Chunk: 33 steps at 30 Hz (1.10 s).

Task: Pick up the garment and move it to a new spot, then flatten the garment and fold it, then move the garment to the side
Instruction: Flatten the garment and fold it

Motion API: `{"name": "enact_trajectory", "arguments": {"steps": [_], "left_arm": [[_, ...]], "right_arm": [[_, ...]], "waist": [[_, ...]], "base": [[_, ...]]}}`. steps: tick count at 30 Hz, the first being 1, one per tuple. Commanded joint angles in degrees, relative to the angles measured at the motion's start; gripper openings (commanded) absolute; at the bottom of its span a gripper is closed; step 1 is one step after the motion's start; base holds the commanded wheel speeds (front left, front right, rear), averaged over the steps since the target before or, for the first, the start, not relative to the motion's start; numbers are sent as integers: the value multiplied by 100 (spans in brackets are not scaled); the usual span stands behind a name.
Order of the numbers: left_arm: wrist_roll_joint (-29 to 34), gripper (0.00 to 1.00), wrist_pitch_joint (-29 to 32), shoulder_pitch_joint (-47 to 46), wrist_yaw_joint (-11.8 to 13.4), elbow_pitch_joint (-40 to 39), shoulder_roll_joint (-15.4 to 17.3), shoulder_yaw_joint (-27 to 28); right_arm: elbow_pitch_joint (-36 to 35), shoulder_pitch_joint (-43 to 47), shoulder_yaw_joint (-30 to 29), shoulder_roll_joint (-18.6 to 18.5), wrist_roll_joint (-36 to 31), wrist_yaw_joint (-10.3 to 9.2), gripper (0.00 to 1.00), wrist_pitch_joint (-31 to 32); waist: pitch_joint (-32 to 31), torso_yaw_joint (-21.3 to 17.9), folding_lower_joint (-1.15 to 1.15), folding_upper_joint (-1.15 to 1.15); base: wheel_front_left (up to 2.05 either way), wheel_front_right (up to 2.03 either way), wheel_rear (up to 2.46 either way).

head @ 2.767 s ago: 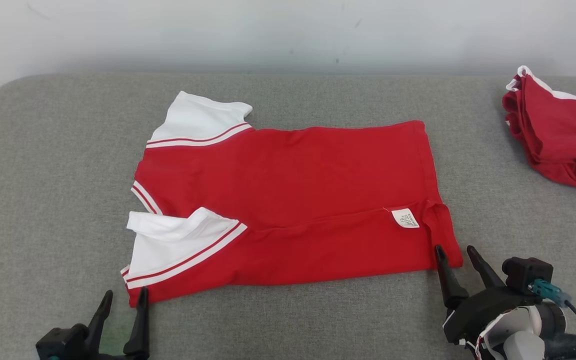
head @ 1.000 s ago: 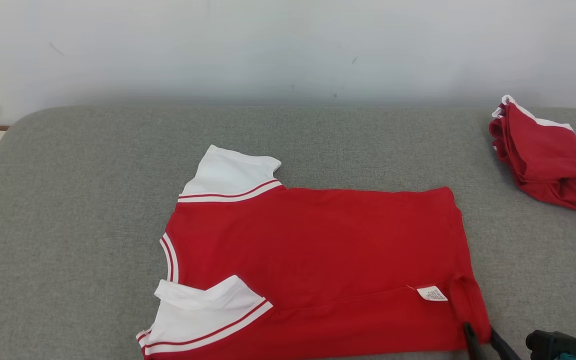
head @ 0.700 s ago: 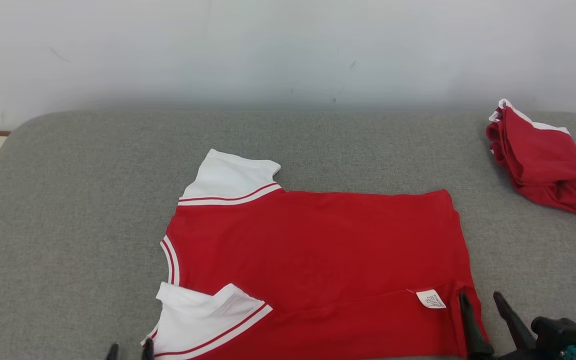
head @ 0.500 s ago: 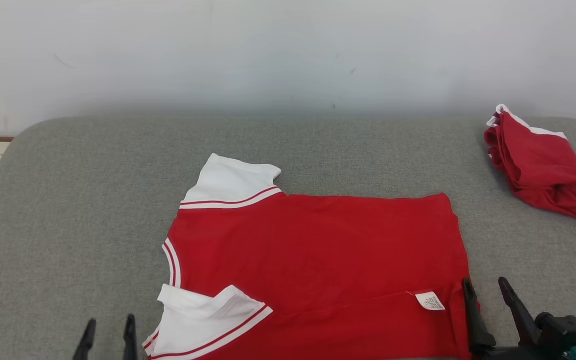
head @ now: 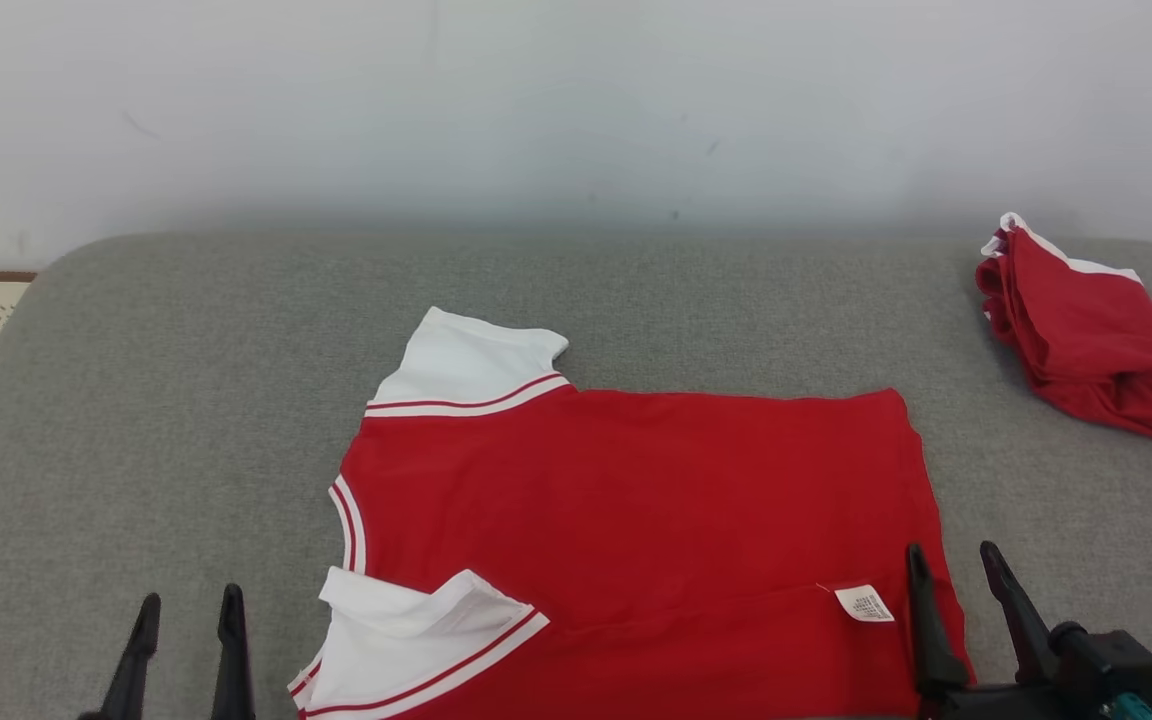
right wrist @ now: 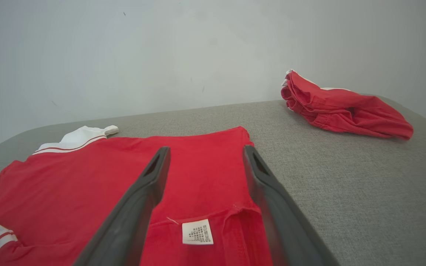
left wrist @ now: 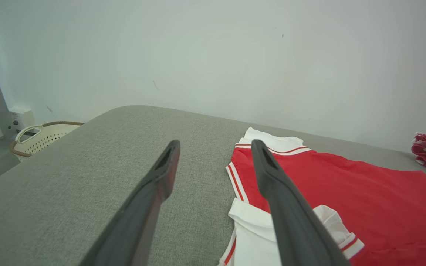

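Garment [head: 636, 510]: red, white sleeves; flat mid-desk [head: 186, 400], near side folded over, label up.
Left end effector [head: 190, 597]: fingers apart, empty, beside near sleeve.
Right end effector [head: 951, 550]: fingers apart, empty, at hem corner.
Open room: bare desk left and behind.
Far right edge: red bundle [head: 1086, 340].

Right end effector [right wrist: 205, 149], fingers spread, over the hem of a flat red garment [right wrist: 105, 177], white care label [right wrist: 197, 232] between them, bunched red cloth [right wrist: 342, 111] well apart on grey worktop [right wrist: 346, 177], pale wall [right wrist: 161, 55] behind
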Motion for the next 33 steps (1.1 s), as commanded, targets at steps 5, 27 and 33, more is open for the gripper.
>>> {"name": "enact_trajectory", "arguments": {"steps": [5, 27, 33], "left_arm": [[-230, 100, 143, -778, -369, 174, 461, 62], [-2214, 100, 1918, -4554, -774, 1722, 2993, -1742], [-2605, 100, 1986, -5209, -775, 2402, 3320, -2362]], "right_arm": [[147, -509, 181, 29, 21, -5, 100, -42], [2086, -3608, 436, 341, 1, -4, 100, -53], [2503, -4100, 590, 357, 92, -4, 100, -59]], "waist": [[437, -422, 0, 0], [2204, -1557, 0, 0], [2388, -1718, 0, 0]], "base": [[0, 0, 0], [0, 0, 0], [0, 0, 0]]}}
